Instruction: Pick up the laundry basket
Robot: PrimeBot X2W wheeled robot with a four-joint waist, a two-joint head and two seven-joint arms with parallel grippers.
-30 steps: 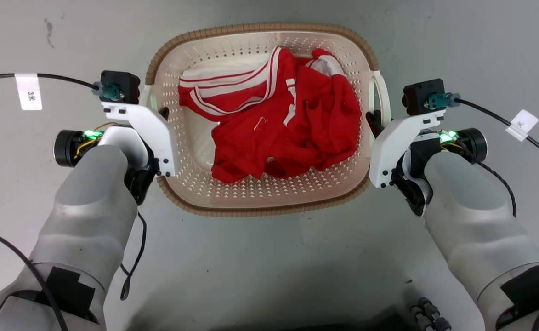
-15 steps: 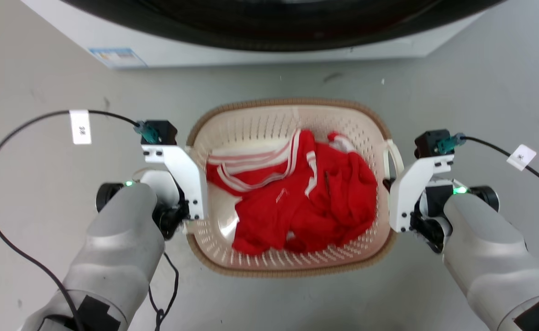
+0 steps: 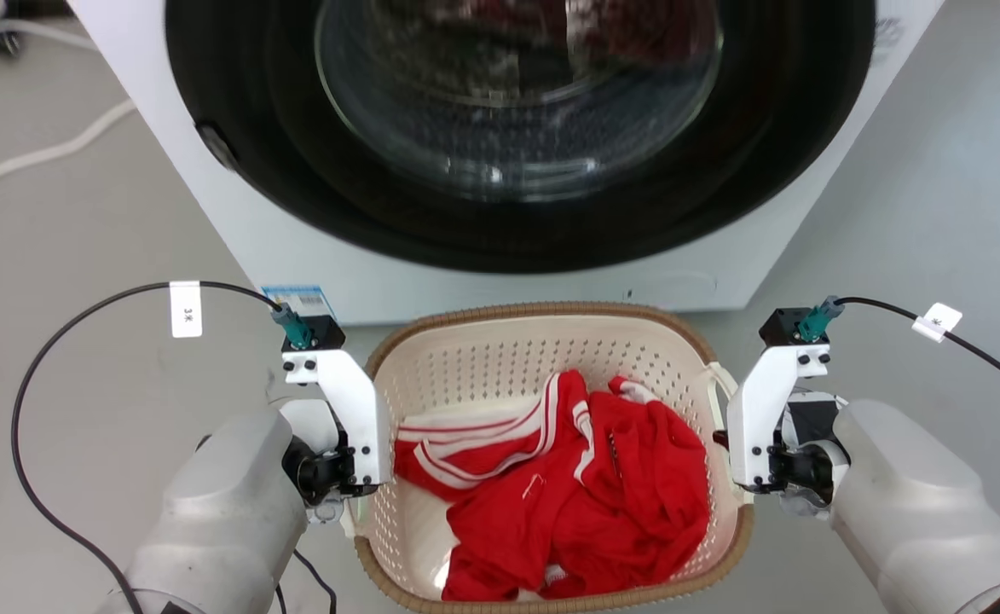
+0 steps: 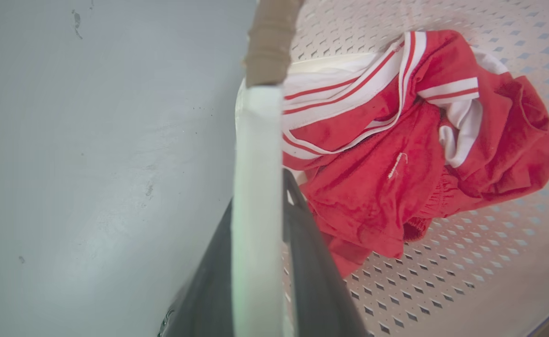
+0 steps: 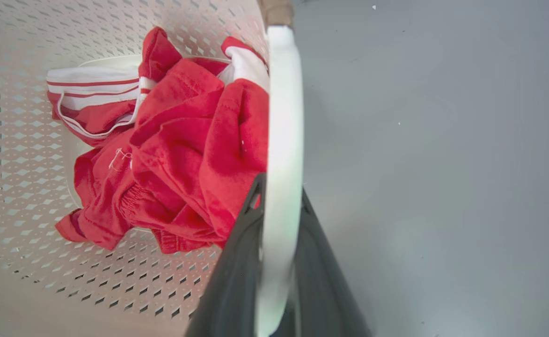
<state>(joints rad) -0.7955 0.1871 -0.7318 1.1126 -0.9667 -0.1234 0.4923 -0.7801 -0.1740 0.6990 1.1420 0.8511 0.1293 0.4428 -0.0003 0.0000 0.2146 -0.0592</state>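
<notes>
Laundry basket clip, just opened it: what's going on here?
The robot has the laundry basket by both white side handles. Its left gripper is shut on the left handle and its right gripper on the right handle. Red and white clothes lie in the basket, which is right in front of a washing machine. It is off the floor.

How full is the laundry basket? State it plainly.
Partly full. The laundry basket holds crumpled red-and-white clothing on its bottom; the perforated walls above are bare.
</notes>
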